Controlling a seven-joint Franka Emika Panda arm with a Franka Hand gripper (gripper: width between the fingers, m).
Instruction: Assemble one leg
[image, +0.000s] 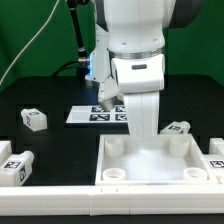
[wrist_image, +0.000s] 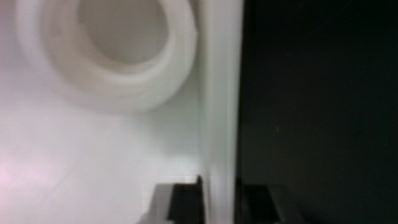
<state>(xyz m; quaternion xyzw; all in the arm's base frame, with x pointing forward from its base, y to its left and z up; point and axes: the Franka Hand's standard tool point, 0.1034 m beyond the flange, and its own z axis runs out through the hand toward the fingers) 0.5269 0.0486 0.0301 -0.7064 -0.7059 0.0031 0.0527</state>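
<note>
step: likely positioning large white square plastic tray (image: 150, 186) | hand (wrist_image: 214, 204) astride its rim, closure unclear | next: probably fetch small white tagged leg (image: 35, 119)

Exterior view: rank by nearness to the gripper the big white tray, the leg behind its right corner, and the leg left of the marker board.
1. Tray, right at the gripper.
2. Right leg, behind the tray, on the exterior view's right.
3. Left leg, far on the exterior view's left.
</note>
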